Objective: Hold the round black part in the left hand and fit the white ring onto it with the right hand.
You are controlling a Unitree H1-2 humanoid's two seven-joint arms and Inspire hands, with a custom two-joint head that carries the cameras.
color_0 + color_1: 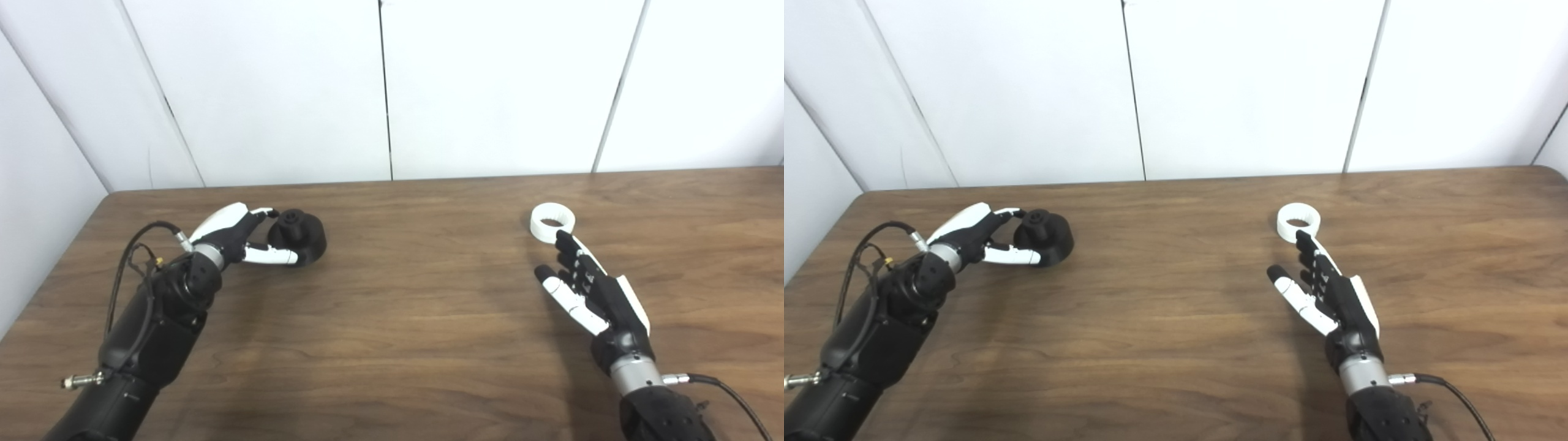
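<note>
Nearest, in the lower right of the frame, the right hand (588, 288) lies low over the table (392, 343) with its fingers spread and straight, holding nothing. Its fingertips (565, 240) reach the near edge of the white ring (552, 221), which lies flat on the wood at right of centre. The risk here seems to be a push rather than a grasp: the ring is light and low, so a further reach with straight fingers could slide it away toward the back wall.

Farther off, at the left of the frame, the left hand (245, 240) curls its fingers around the round black part (298, 236), thumb on the near side and fingers at the far left side. The part seems to rest on the table, and whether the grip is firm cannot be told. A loose hold could let the part roll out on lifting, or tilt it so the ring meets it crooked.
</note>
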